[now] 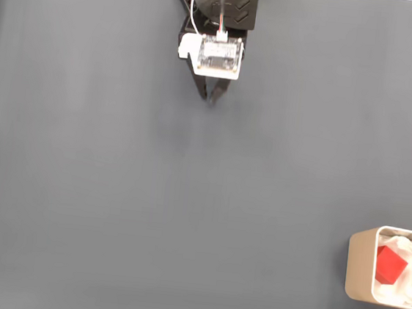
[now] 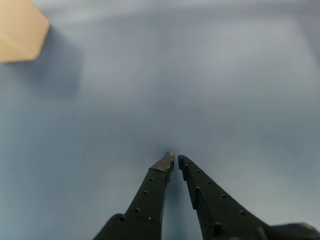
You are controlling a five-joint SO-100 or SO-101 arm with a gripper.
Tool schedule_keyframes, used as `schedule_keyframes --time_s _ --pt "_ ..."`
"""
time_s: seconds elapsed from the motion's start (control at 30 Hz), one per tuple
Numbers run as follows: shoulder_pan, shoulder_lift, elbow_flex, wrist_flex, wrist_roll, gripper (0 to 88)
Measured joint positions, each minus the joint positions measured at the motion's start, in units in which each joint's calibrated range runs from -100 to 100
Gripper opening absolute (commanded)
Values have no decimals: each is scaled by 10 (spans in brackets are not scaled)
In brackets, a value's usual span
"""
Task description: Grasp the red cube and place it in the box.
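The red cube [image 1: 390, 264] lies inside the beige box [image 1: 360, 264] at the lower right edge of the fixed view, resting on white padding [image 1: 407, 288]. My gripper [image 1: 211, 100] hangs at the top centre of that view, far from the box, its black fingers together with nothing between them. In the wrist view the gripper [image 2: 175, 160] points down at bare grey mat, fingertips nearly touching, and a beige corner of the box [image 2: 20, 30] shows at the upper left.
A grey mat [image 1: 185, 211] covers the whole table. The arm's gripper shows at the top centre, with a white circuit board [image 1: 218, 56] on the wrist.
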Motion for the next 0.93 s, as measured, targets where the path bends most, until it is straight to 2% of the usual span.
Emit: schedule_keyframes --time_s 0.2,0.93 --pt "0 -8 0 93 -7 0" --pt "0 -9 0 100 3 0"
